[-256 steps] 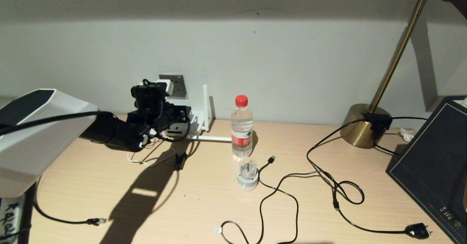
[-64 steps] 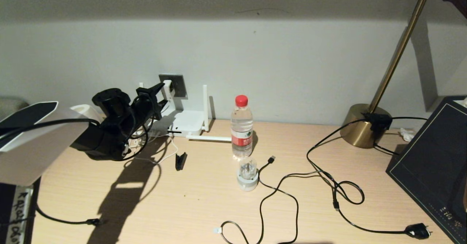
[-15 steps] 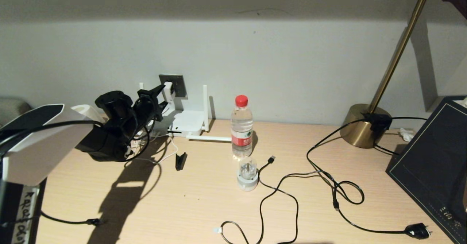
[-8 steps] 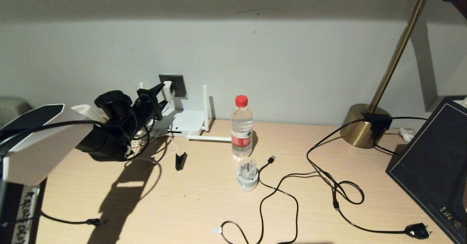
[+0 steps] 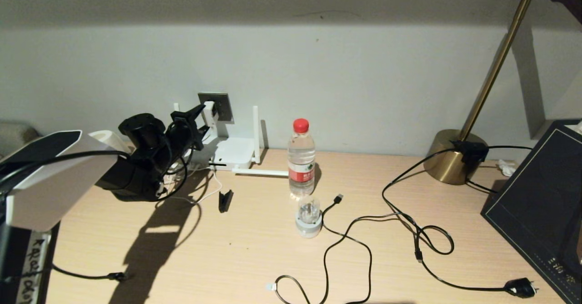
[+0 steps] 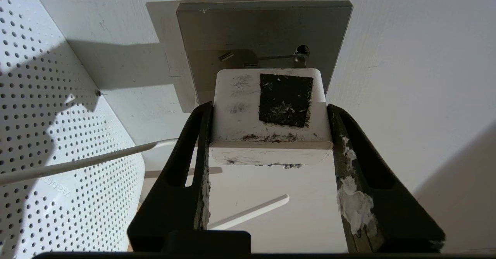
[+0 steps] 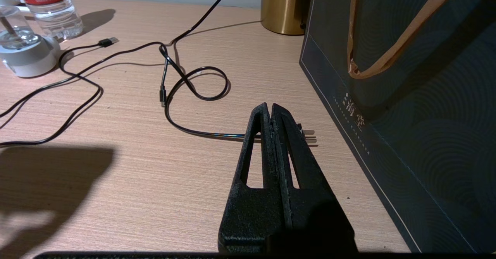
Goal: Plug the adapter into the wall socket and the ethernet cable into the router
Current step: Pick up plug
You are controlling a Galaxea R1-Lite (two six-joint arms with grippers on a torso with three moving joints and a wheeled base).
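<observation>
Adapter (image 6: 271, 115) is sitting between the two black fingers (image 6: 186, 174) of the left gripper (image 6: 270, 114), which is closing on its side faces, about half spread. We are finding its plug end pointing at the wall socket (image 6: 263, 30), with its long axis running from the gripper toward the plate. We are seeing metal prongs bridging a narrow gap between block and plate; we cannot tell how deep they are sitting. The adapter is showing as a small white block with rounded edges, a black square patch on one face and dark scuffs along its rear rim. The wall socket is showing as a square grey plate on the white wall. In the head view the router (image 5: 234, 155) is lying on the table (image 5: 254, 249) just below the socket, its antennas white and slim. The ethernet cable (image 5: 86, 276) is lying near the table's front left edge. The right gripper (image 7: 271, 112) is hanging with its fingers pressed together, holding nothing.
</observation>
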